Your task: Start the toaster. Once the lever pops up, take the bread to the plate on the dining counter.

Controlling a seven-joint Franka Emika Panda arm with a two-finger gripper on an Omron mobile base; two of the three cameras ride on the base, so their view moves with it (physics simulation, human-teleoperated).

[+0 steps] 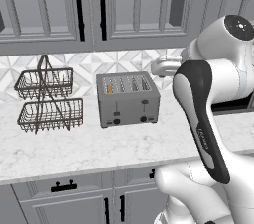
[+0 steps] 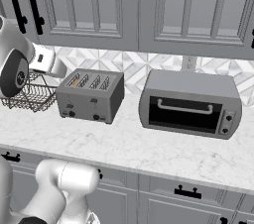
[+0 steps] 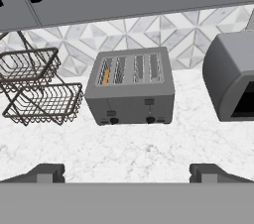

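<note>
The brushed-grey toaster (image 1: 128,100) (image 2: 90,94) (image 3: 131,86) stands on the marble worktop against the tiled wall. A golden sliver of the bread (image 1: 109,88) (image 2: 73,80) (image 3: 105,76) shows in its leftmost slot. On the toaster's front, the left lever (image 3: 111,113) sits lower than the right lever (image 3: 149,102). My gripper (image 3: 128,172) hangs open above the worktop in front of the toaster, well clear of it and with nothing between its fingertips (image 3: 47,171). The white hand (image 1: 166,64) hovers to the toaster's right in the left base view. The plate and the dining counter are out of view.
A two-tier wire basket rack (image 1: 47,101) (image 3: 37,86) stands left of the toaster. A grey toaster oven (image 2: 189,105) (image 3: 230,77) sits to its right. Grey wall cabinets (image 2: 124,5) hang overhead. Bare worktop (image 1: 99,148) lies in front.
</note>
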